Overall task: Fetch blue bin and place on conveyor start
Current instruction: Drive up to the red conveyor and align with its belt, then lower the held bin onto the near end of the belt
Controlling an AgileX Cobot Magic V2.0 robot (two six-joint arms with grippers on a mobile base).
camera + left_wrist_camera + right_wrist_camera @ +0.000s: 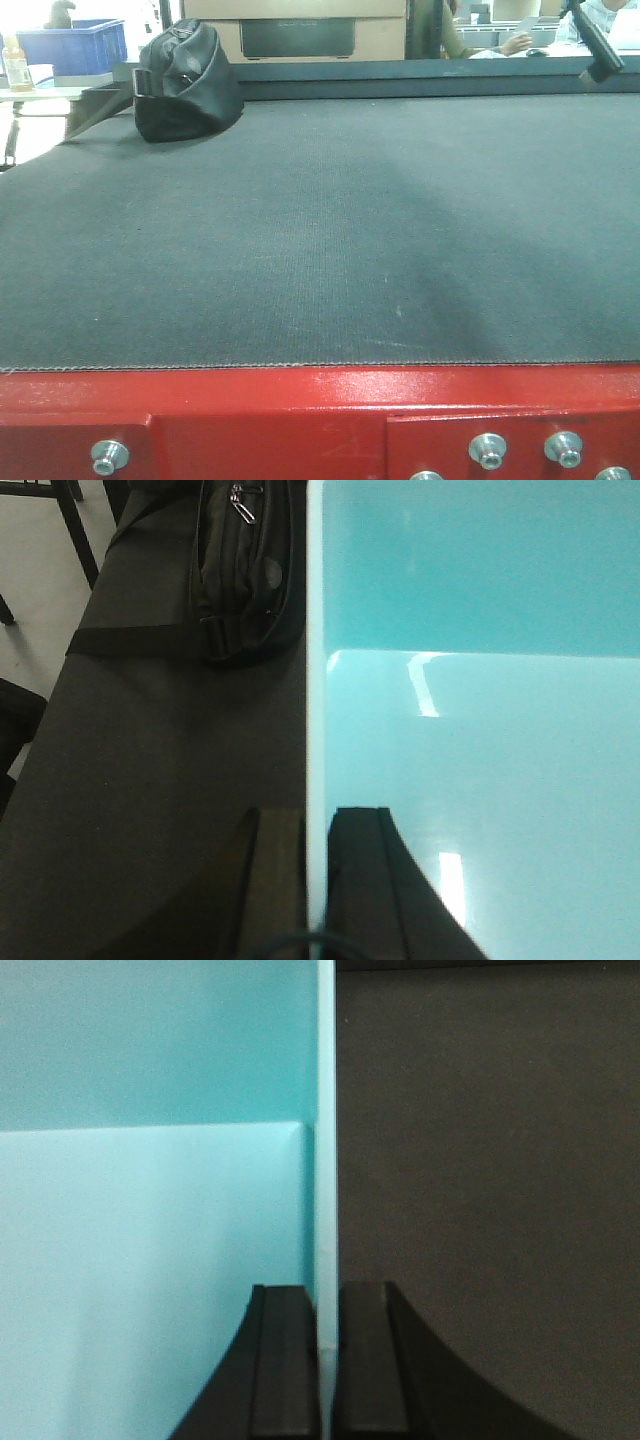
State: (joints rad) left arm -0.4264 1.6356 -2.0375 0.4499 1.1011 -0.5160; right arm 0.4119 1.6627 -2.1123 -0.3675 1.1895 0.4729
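The blue bin [480,730] fills the right of the left wrist view as a pale cyan tub seen from above. My left gripper [317,825] is shut on its left wall, one finger inside and one outside. The bin [150,1210] also fills the left of the right wrist view, where my right gripper [327,1300] is shut on its right wall. Black conveyor belt [150,760] lies under the bin on both sides. In the front view the conveyor start [320,240] is a wide black belt over a red frame [300,400]; neither the bin nor either gripper shows there.
A black bag [185,85] lies on the belt at the far left, well beyond the bin. Beyond the belt are a dark blue crate [75,45], a cardboard box [295,30] and a seated person [490,40].
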